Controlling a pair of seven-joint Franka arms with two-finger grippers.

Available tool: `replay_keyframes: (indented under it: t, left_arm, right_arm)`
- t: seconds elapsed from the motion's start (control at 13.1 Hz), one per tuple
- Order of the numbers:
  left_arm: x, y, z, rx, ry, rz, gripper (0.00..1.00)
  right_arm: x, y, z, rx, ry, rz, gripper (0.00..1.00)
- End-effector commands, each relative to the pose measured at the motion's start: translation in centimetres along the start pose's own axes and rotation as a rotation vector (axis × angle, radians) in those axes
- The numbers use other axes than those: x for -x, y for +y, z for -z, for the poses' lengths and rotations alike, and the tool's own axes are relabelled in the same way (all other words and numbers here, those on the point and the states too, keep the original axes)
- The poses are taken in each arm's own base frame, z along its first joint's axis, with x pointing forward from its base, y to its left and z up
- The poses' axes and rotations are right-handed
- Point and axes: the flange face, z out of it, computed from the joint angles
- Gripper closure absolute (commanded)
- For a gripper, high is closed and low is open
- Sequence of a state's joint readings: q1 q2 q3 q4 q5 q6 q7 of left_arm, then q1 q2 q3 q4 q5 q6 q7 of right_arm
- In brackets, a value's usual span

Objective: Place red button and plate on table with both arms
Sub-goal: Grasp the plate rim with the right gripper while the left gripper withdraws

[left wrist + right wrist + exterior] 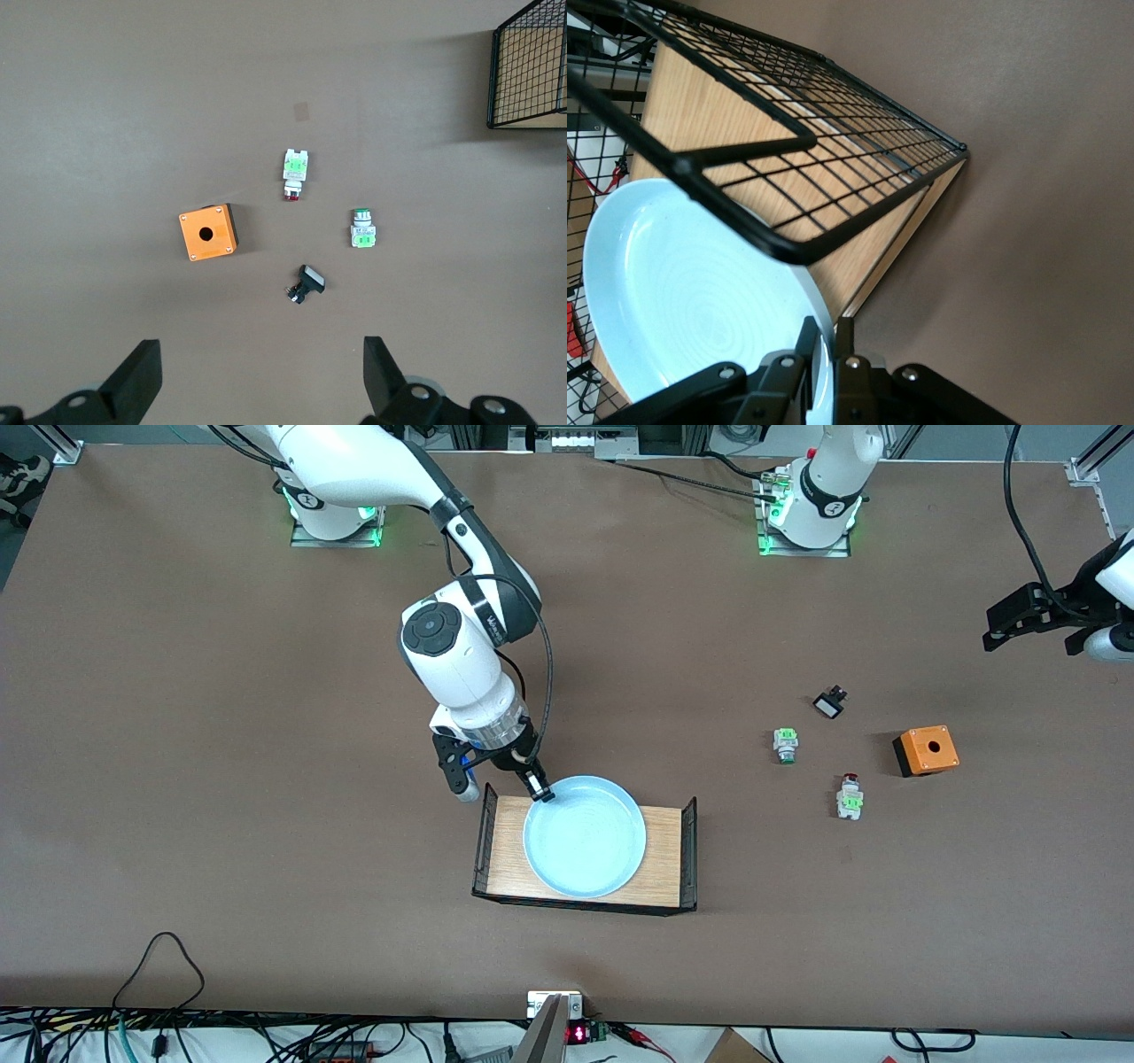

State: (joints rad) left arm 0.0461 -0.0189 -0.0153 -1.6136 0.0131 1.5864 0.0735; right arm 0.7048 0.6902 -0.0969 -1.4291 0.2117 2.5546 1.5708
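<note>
The pale blue plate [585,837] lies in the wooden tray [660,855], its rim past the tray's edge on the robots' side. My right gripper [540,788] is shut on that rim; in the right wrist view [826,341] one finger is inside the plate [673,292] and one outside. The red button [850,795] lies on the brown table [266,779] toward the left arm's end, and shows in the left wrist view [294,173]. My left gripper [1010,624] hangs open and empty high over the table's end [261,381].
A green-and-white switch [785,744] without a red cap, a small black part [830,703] and an orange box with a hole [926,750] lie near the red button. The tray has black wire-mesh ends [484,837].
</note>
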Motion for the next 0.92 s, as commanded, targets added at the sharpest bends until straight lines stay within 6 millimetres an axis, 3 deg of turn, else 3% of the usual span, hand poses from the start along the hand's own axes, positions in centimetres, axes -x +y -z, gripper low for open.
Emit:
replay_keyframes:
  t: [0.0,0.15,0.54,0.61,0.84]
  left_arm:
    - [0.4,0.6,1.2,0.021,0.011,0.043,0.00]
    - [-0.1,0.7,1.9,0.021,0.027,0.066,0.00]
    - [-0.3,0.4,2.2,0.021,0.034,0.061,0.00]
    - [-0.2,0.5,2.3,0.021,0.035,0.066,0.00]
    - [-0.1,0.5,2.4,0.021,0.035,0.072,0.00]
  right_arm:
    - [0.4,-0.6,0.0,-0.023,-0.003,0.016,0.95]
    - [0.4,-0.7,0.2,-0.034,-0.003,0.016,1.00]
    - [1.9,-1.1,1.5,-0.011,-0.019,0.028,1.00]
    - [2.4,-2.7,3.6,-0.024,-0.033,0.029,1.00]
    - [2.9,-4.7,6.8,0.003,-0.045,0.036,1.00]
